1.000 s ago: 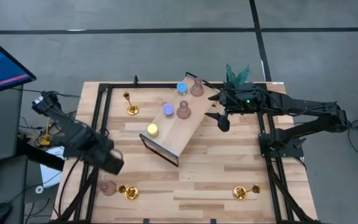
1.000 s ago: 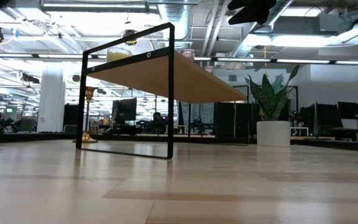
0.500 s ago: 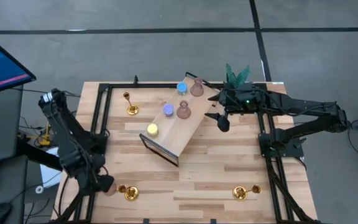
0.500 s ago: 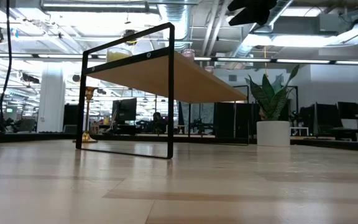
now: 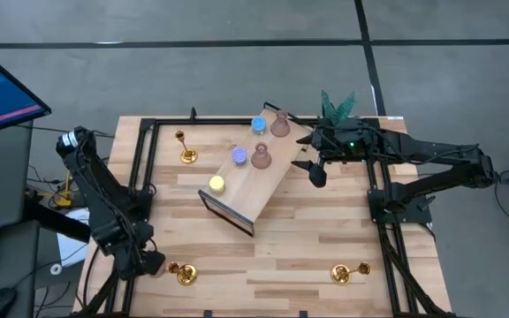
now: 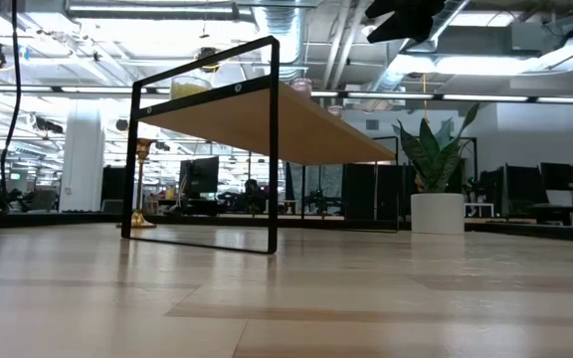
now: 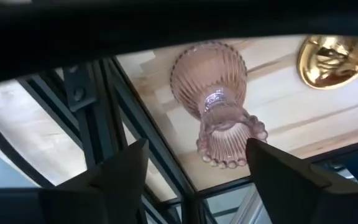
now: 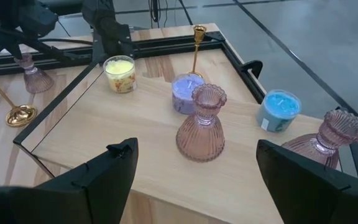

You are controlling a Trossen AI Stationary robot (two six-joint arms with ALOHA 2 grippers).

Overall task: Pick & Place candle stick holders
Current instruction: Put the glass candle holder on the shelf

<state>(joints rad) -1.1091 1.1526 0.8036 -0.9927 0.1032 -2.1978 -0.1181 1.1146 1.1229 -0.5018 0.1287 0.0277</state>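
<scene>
A dusty-pink holder (image 7: 213, 102) stands at the table's near left corner, mostly hidden under my left gripper (image 5: 148, 262) in the high view. My left gripper (image 7: 196, 152) is open, with one finger on either side of the holder's mouth (image 7: 232, 142). I cannot tell whether they touch it. A gold holder (image 5: 182, 272) lies just to its right. Another gold holder (image 5: 347, 273) lies near right, and a third (image 5: 186, 150) stands far left. My right gripper (image 5: 315, 170) is open and empty above the wooden shelf's right end (image 8: 197, 158).
The tilted wooden shelf (image 5: 263, 181) on a black frame carries two pink holders (image 5: 261, 157) (image 5: 279, 124) and blue (image 5: 259, 125), violet (image 5: 239, 155) and yellow (image 5: 217, 184) ones. A potted plant (image 5: 337, 106) stands far right. A black rail (image 7: 89, 124) runs beside the pink holder.
My left gripper has swung toward the table's near edge and gone down over the pink holder at the near left corner, and has then stayed there. My right arm and the holders have kept still.
</scene>
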